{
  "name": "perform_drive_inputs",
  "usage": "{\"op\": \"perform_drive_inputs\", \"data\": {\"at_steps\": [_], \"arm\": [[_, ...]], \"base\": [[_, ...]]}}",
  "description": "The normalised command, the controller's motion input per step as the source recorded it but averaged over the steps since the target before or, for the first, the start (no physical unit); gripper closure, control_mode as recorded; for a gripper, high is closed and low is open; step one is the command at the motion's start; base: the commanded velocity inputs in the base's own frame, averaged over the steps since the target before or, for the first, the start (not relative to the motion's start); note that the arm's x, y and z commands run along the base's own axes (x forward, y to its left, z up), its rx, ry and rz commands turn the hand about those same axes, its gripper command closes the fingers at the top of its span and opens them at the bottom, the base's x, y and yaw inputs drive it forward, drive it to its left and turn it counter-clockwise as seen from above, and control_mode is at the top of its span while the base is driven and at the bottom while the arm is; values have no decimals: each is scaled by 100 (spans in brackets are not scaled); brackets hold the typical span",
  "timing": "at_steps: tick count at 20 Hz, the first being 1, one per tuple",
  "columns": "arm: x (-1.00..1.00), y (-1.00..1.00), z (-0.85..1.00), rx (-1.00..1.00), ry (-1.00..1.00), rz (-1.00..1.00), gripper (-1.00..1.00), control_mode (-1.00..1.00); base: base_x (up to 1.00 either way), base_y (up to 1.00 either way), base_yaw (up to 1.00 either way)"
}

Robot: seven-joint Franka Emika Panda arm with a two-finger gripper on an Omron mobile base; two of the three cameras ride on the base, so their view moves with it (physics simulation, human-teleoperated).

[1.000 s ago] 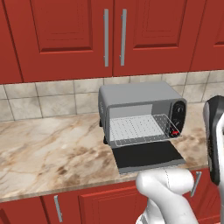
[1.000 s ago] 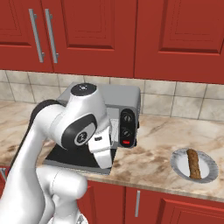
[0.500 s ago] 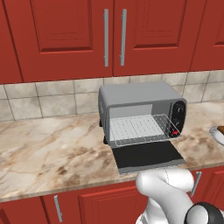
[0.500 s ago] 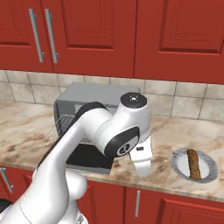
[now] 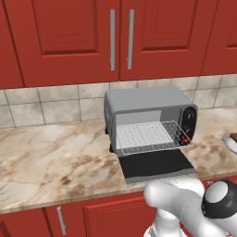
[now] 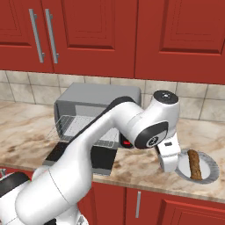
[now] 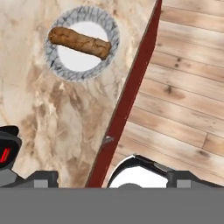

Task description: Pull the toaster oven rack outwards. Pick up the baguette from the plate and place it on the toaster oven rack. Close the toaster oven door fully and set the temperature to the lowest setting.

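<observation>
The toaster oven (image 5: 149, 109) stands on the counter with its dark toaster oven door (image 5: 155, 165) folded flat down. Its toaster oven rack (image 5: 147, 137) is slid partly out over the door. The baguette (image 6: 194, 164) lies on the plate (image 6: 213, 169) to the right of the oven. My gripper (image 6: 168, 161) hangs just left of the plate, near the counter's front edge. In the hand view the baguette (image 7: 78, 41) rests across the plate (image 7: 52, 61) some way ahead of the gripper (image 7: 111, 179), whose fingertips (image 7: 41, 177) stand wide apart, open with nothing between them.
Red cabinets (image 5: 120, 39) hang above a tiled backsplash. The marble counter (image 5: 51, 162) runs left of the oven. Its red front edge (image 7: 127, 100) and the wooden floor (image 7: 183, 87) lie beside the gripper. The oven's control panel with a red button (image 7: 5, 154) shows at lower left.
The arm has swung right from the front of the oven to beside the plate. The jaws have opened wide.
</observation>
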Motion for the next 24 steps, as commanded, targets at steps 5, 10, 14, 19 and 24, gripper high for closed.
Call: {"op": "perform_drive_inputs", "data": {"at_steps": [5,10,14,19,24], "arm": [[44,-8,-68,0,3,5,-100,-100],[12,-13,-33,-2,6,-2,-100,-100],[4,-46,-18,0,-1,3,-100,-100],[11,-34,-7,-1,0,5,-100,-100],[18,0,0,-6,0,11,-100,-100]], "base": [[0,0,0],[0,0,0],[0,0,0],[0,0,0],[0,0,0]]}}
